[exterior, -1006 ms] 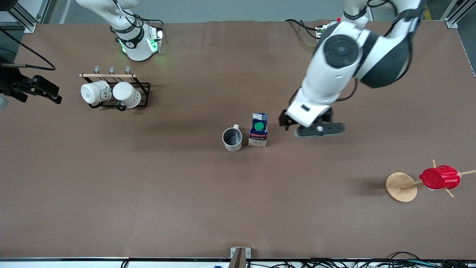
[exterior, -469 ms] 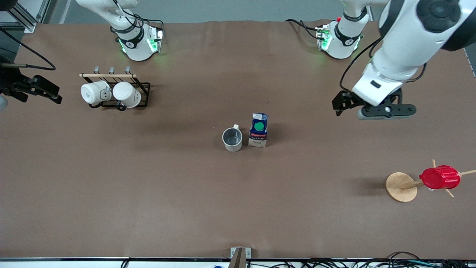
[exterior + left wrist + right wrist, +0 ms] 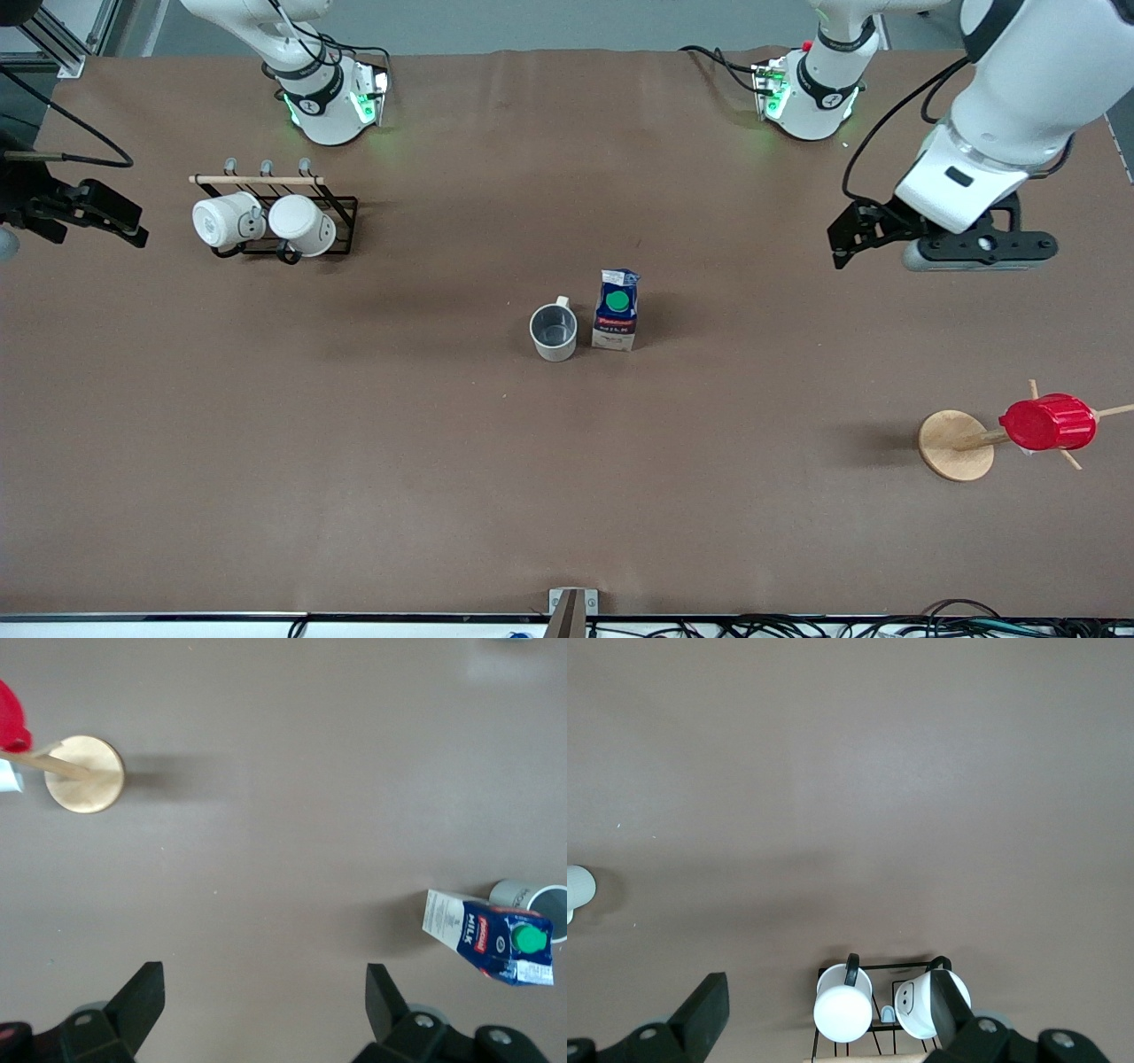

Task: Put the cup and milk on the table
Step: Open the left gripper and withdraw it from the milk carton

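The cup [image 3: 554, 332], off-white with a dark grey inside, stands upright on the brown table [image 3: 425, 496] near its middle. The milk [image 3: 616, 310], a dark blue carton with a green cap, stands right beside it, toward the left arm's end. Both also show in the left wrist view, the milk [image 3: 492, 939] and the cup [image 3: 539, 901]. My left gripper [image 3: 842, 241] is open and empty, up over bare table well away from the milk, toward the left arm's end [image 3: 266, 1001]. My right gripper [image 3: 124, 226] is open and empty, up beside the mug rack at the right arm's end [image 3: 828, 1005].
A black wire rack [image 3: 341, 226] holds two white mugs [image 3: 226, 220] [image 3: 301, 223] near the right arm's base. A wooden peg stand [image 3: 955, 445] carries a red ribbed cup [image 3: 1047, 422] at the left arm's end, nearer the front camera.
My left gripper has moved from right beside the milk away toward the left arm's end of the table, empty. The cup, the milk and the right arm have not moved.
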Tool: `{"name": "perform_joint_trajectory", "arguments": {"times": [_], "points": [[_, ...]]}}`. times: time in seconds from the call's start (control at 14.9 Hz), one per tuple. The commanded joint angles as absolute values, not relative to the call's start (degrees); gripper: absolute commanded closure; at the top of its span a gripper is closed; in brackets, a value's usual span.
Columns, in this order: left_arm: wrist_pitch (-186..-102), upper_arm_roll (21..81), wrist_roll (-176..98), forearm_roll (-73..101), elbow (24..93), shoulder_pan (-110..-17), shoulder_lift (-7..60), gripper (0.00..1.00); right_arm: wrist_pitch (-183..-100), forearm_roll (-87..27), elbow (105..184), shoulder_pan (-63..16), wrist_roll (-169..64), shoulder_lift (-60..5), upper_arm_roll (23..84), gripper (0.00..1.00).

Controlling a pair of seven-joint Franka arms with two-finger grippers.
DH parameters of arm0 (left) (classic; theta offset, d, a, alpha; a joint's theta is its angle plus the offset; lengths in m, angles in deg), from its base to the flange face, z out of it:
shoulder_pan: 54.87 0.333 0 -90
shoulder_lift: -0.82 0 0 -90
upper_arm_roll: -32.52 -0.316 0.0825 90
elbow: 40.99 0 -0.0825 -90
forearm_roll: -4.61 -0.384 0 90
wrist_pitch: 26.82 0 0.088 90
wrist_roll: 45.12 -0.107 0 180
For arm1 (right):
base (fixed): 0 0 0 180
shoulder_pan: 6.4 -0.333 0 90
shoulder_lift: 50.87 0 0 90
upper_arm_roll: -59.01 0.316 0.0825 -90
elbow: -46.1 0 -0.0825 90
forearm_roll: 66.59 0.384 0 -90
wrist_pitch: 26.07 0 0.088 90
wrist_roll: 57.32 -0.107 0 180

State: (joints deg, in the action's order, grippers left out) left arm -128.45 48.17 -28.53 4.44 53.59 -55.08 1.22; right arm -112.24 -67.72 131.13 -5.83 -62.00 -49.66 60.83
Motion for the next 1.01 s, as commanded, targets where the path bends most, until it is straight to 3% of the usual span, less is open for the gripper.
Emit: {"name": "perform_joint_trajectory", "arguments": {"times": [0.0, 0.4, 0.94], "points": [[-127.1, 41.3, -31.7, 6.1, 51.5, -59.7, 2.4, 0.0, -111.9, -66.8, 131.3, -5.7, -61.5, -49.9, 60.9, 0.0], [-123.8, 37.5, -35.3, 6.5, 54.6, -60.9, 0.4, 0.0, -111.9, -66.7, 131.3, -5.7, -61.5, -49.9, 60.9, 0.0], [-124.4, 37.6, -35.3, 6.8, 56.6, -60.8, -0.8, 0.01, -111.9, -66.8, 131.3, -5.7, -61.5, -49.9, 60.9, 0.0]]}}
